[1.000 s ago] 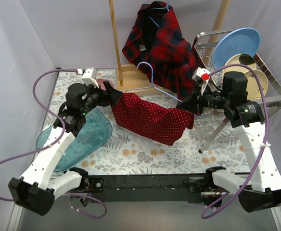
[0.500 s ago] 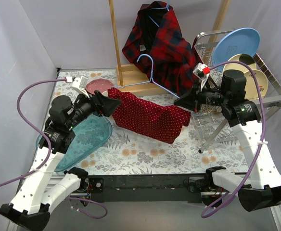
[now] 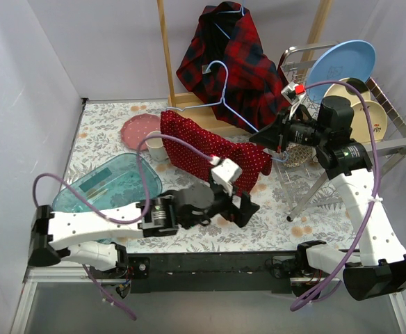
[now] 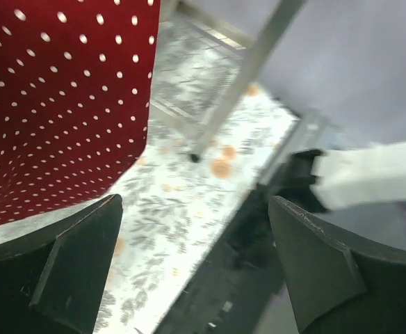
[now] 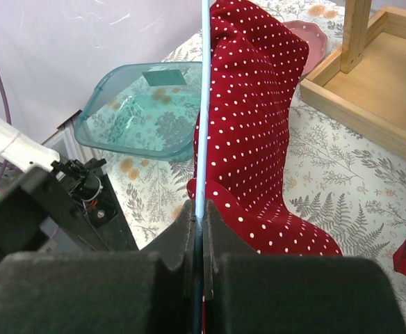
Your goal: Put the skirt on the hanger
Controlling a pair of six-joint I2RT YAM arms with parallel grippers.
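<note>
While the right gripper [image 5: 201,224] is clamped on the thin wire hanger [image 5: 204,104], the left gripper [image 4: 195,209] gapes empty. The skirt [image 3: 182,129] looks light, limp and soft, best pinched along an edge.

Overhead view from behind; both wrist views close on the shared skirt [image 3: 182,156].

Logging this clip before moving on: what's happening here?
The right pincer is shut on the light blue hanger, holding it raised. The red dotted skirt appears draped over the hanger and hangs from it. The left pincer is open and empty, held up beside the skirt.
</note>
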